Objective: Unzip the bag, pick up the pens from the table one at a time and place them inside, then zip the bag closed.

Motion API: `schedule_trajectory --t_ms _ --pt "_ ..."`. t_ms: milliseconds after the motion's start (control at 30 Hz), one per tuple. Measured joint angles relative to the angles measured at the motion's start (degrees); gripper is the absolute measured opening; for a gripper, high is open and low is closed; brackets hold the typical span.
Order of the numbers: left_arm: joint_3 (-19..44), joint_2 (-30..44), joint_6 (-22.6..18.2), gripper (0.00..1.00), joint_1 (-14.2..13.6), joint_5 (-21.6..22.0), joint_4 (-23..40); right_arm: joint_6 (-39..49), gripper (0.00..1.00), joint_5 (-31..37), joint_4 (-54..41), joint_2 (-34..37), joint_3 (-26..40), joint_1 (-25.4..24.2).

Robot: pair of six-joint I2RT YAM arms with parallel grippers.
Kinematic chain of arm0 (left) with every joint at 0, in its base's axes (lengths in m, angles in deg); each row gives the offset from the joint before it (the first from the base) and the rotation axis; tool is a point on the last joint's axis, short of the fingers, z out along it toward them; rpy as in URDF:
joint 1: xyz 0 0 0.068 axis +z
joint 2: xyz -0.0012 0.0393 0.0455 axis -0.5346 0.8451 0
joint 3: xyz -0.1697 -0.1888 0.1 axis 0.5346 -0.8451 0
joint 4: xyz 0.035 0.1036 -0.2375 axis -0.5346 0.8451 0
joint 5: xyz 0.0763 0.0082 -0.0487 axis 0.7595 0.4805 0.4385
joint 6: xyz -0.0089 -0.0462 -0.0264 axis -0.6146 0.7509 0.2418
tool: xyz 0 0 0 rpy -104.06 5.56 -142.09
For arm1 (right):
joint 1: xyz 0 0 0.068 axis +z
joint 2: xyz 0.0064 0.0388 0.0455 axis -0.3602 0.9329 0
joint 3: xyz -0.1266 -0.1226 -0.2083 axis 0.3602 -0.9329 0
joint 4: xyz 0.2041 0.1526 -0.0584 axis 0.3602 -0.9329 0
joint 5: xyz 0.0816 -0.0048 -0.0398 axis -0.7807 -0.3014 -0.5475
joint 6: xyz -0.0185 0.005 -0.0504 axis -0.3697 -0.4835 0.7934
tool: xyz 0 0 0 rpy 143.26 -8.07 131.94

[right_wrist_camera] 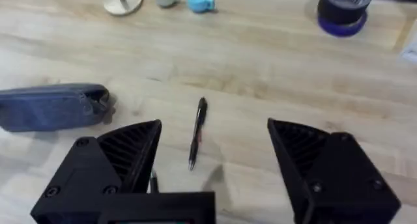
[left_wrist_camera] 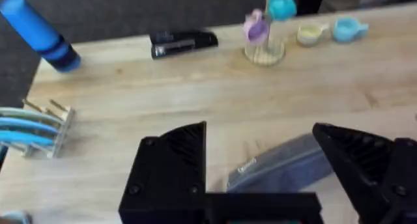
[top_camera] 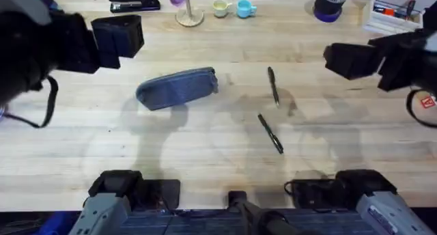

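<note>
Blue-grey fabric makes up the one bag (top_camera: 177, 88), an oblong pouch with rounded ends that lies flat on the table (top_camera: 205, 160), left of centre, its long axis slightly tilted. Two pens are on the wood to its right, well apart from it. One pen (top_camera: 272, 85) lies nearly upright in the overhead view; the second pen (top_camera: 270, 133) lies just below it, slanted, its upper end near the first pen's lower end, though I cannot tell if they touch. Both are slim, dark and shorter than the pouch.

Two arms are raised above the table. Left gripper (left_wrist_camera: 260, 178) has its black fingers spread wide and holds nothing; between them the left wrist view shows one end of the bag on the boards below. Right gripper (right_wrist_camera: 212, 165) is likewise spread wide and empty, with a pen visible on the table between its fingers and the bag off to one side. Neither touches anything.

Pale planks with visible grain form the tabletop. Along the far edge stand a black stapler (top_camera: 133, 1), a small wooden stand (top_camera: 188, 15) with a purple cup, one pale cup (top_camera: 220, 8), one light-blue cup (top_camera: 245, 9) and a dark roll of tape (top_camera: 330, 4).
</note>
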Motion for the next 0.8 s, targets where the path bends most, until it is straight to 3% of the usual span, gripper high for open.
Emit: schedule_trajectory --t_ms 133,300,600,700,800 --pt "3.93 5.14 -0.57 0.993 0.00 -0.03 5.26 -0.02 0.996 -0.48 -1.31 4.30 2.56 0.00" --pt "4.53 8.13 -1.43 0.993 0.00 -1.11 7.85 -0.02 0.995 -0.72 -1.45 5.75 3.44 0.00" --pt "4.55 10.24 -7.55 0.993 0.33 -0.65 13.33 0.00 0.995 -0.87 -1.52 5.75 3.44 0.00" --pt "4.55 10.54 -9.46 0.991 2.47 0.03 13.44 0.00 0.995 -0.87 -1.52 5.75 3.44 0.00" --pt "4.55 10.61 -12.89 0.991 6.30 -0.11 14.28 -0.01 0.995 -0.87 -1.52 5.75 3.44 0.00"
